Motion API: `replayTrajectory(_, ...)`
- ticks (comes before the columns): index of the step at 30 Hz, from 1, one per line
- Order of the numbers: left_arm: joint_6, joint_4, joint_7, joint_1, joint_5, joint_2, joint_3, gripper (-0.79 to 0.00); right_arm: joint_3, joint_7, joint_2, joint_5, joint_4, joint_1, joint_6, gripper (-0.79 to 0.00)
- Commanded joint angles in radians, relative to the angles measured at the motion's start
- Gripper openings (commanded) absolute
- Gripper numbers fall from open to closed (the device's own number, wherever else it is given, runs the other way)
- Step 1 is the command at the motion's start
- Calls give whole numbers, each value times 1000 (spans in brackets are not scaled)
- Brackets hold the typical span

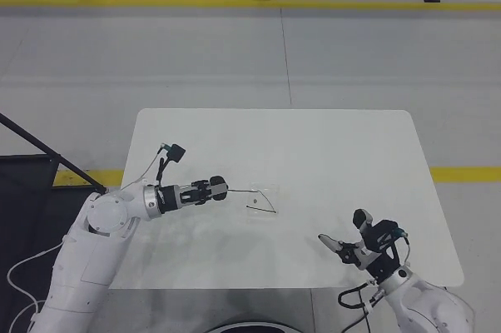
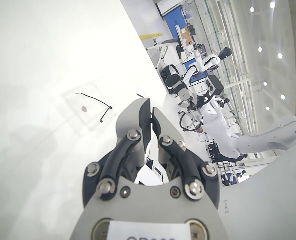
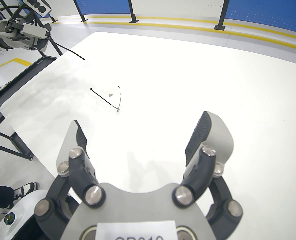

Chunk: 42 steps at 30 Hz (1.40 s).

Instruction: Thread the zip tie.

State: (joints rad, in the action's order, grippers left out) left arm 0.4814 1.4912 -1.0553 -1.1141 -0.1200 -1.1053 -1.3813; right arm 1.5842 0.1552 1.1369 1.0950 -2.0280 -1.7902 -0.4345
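3 black zip ties in all. 1 of them, the held zip tie (image 3: 74,54), clamped near its end in the left end effector (image 1: 220,189), raised off the surface (image 1: 334,150) and aimed like a needle toward the middle, presumably to leave the tip free for threading. Other 2, the loose zip ties (image 3: 101,97), lying in a V on a clear sheet (image 2: 88,118) just ahead of that tip. Over the near right corner, the right end effector (image 3: 141,123) spread wide, grasping nothing, well apart from every tie; likely on standby for the free end. On the sheet between the loose pair, a small brown speck (image 3: 110,95), hardly an obstacle.
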Motion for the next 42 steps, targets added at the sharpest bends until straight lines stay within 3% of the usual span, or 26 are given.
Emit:
replayTrajectory(1, 0, 0, 0, 0, 0, 0, 0, -785, -6, -1, 0, -6, -3, 0, -13, 0)
replayTrajectory(5, 19, 21, -16, -10, -17, 1, 21, -785, -39, 32, -5, -129, 19, 23, -168, 0)
replayTrajectory(8, 46, 16, -47, -3, -42, 3, 34, -785, -95, 132, -7, -279, 46, 76, -252, 0)
replayTrajectory(11, 66, 6, -68, 6, -74, 3, 52, -785, -157, 248, -8, -423, 73, 149, -269, 0)
replayTrajectory(19, 109, -28, -122, 30, -170, 4, 91, -785, -281, 527, -16, -1000, 264, 353, -283, 0)
replayTrajectory(21, 104, -44, -129, 36, -183, 5, 92, -785, -268, 562, -20, -1003, 287, 382, -243, 0)
replayTrajectory(29, 104, -44, -129, 36, -183, 5, 92, -785, -268, 562, -20, -1003, 287, 382, -243, 0)
replayTrajectory(33, 96, -1, -111, 25, -154, 5, 114, -785, -292, 571, -18, -1019, 299, 402, -235, 0)
replayTrajectory(42, 106, -1, -177, 33, -193, 10, 151, -785, -379, 723, -16, -1223, 461, 539, -322, 0)
